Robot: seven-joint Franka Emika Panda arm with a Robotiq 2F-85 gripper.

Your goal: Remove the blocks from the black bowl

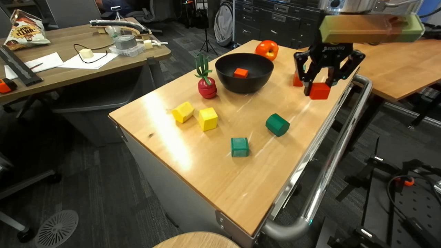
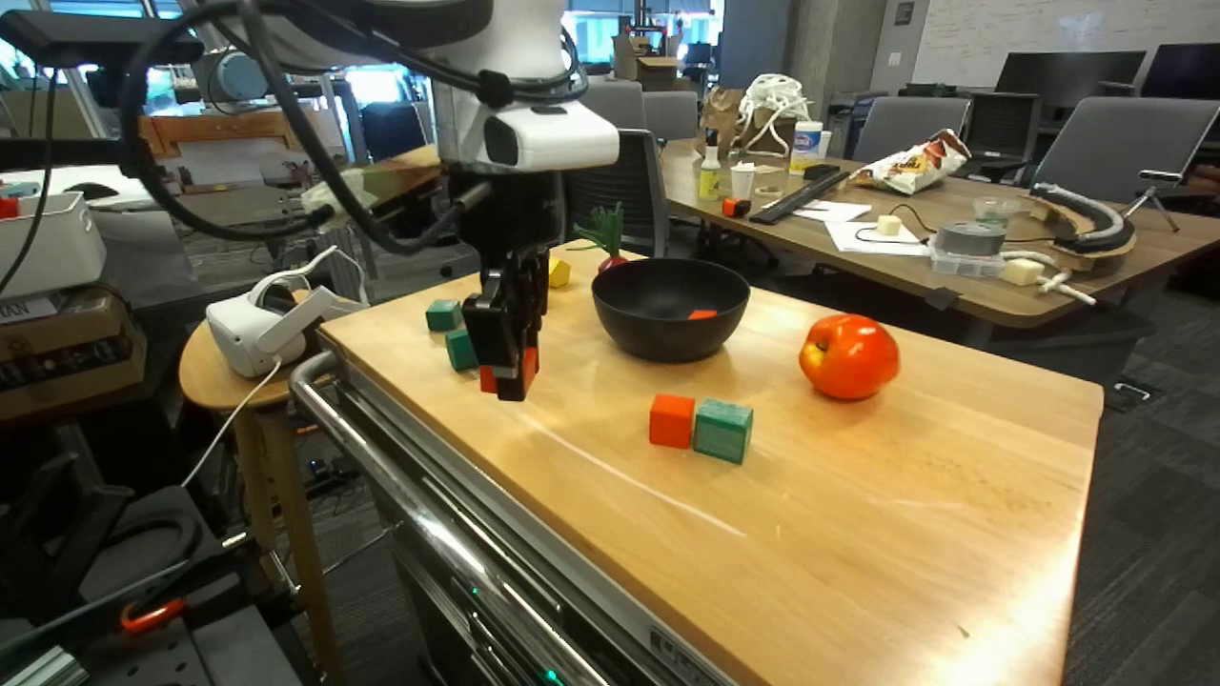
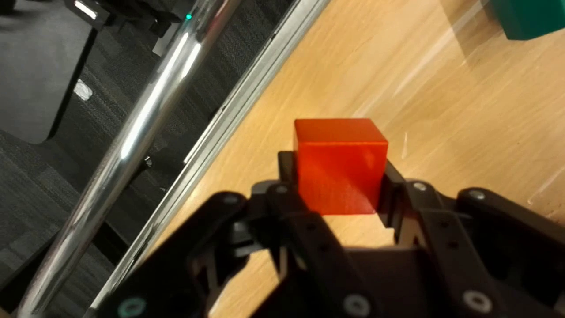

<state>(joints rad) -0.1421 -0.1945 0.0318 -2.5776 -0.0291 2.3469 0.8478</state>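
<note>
My gripper [image 3: 339, 182] is shut on a red block [image 3: 340, 176], one finger at each side, held above the table near its railed edge. The black bowl [image 1: 243, 86] stands upright away from the gripper; inside lies an orange-red block [image 1: 240, 73], only partly visible in an exterior view [image 2: 702, 314]. Loose on the table are two yellow blocks [image 1: 208, 119], a green block [image 1: 239, 147] and a dark green block [image 1: 277, 124]. Beside each other in an exterior view sit another red block [image 2: 671, 421] and a green block [image 2: 722, 431].
Close to the bowl are a round orange-red fruit [image 2: 848, 356] and a dark red radish-like toy [image 1: 207, 88] with green leaves. A metal rail [image 1: 330, 165] runs along the edge of the wooden table [image 2: 858, 495]. A white headset [image 2: 257, 329] rests on a stool.
</note>
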